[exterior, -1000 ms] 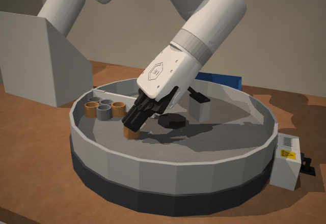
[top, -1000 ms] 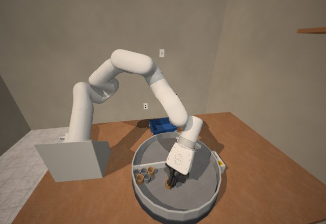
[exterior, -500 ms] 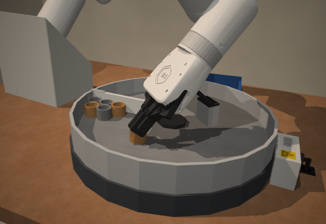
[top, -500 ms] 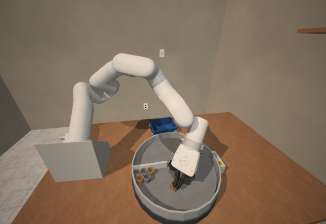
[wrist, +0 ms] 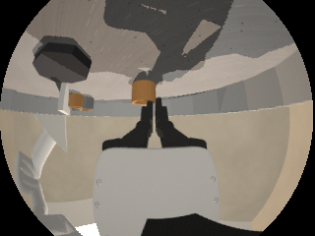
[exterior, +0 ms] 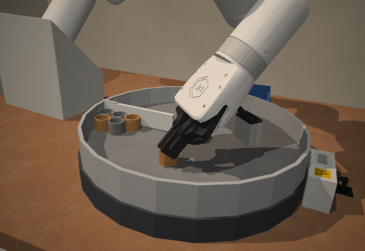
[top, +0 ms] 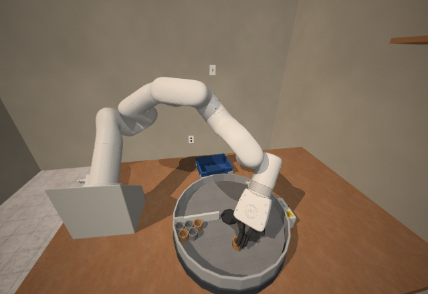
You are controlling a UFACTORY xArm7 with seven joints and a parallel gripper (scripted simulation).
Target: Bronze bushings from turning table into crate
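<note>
My gripper (top: pixel 241 240) is tilted down over the middle of the grey turning table (top: pixel 231 228). It is shut on the wall of a bronze bushing (exterior: pixel 167 160), which stands at the table surface under the fingertips (exterior: pixel 171 151). In the wrist view the bushing (wrist: pixel 144 90) sits right at the closed fingers. Two more bronze bushings (exterior: pixel 102 122) (exterior: pixel 132 122) stand with steel bushings (exterior: pixel 116 125) in a cluster at the left rim, against a white fence (exterior: pixel 138 114). The blue crate (top: pixel 213 165) stands behind the table.
A raised rim rings the turning table. A black hub (top: pixel 227 216) and a grey block sit on it near my wrist. A control box (exterior: pixel 319 175) is fixed at the right. The arm's grey base block (top: pixel 96 209) stands to the left.
</note>
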